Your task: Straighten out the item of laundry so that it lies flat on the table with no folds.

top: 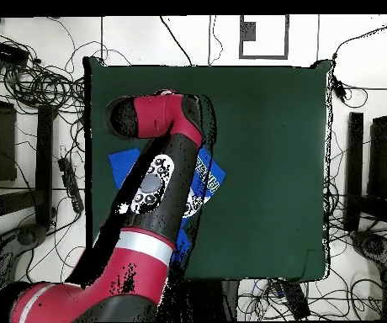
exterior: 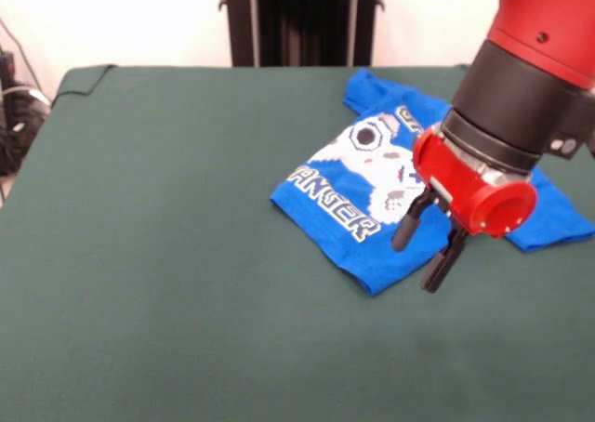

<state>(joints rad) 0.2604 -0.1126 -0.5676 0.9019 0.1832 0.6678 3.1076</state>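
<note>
One garment: the blue T-shirt lies rumpled on the desk, print side up.
Shirt position: in the front view it sits close to the desk's far edge, toward the far right corner, well clear of the near edge.
Shirt shape: crooked to the desk's edges, with its near hem pointing toward the near edge; one sleeve reaches the far edge, and part of the cloth is hidden behind the arm.
Print: white controller graphic and block lettering, partly readable.
Arm: red and black, coming down from the upper right over the shirt.
Jaws: two dark fingers set apart with a visible gap, holding nothing, tips above the bare desk just on the near side of the shirt.
Overhead view: the arm covers most of the shirt.
</note>
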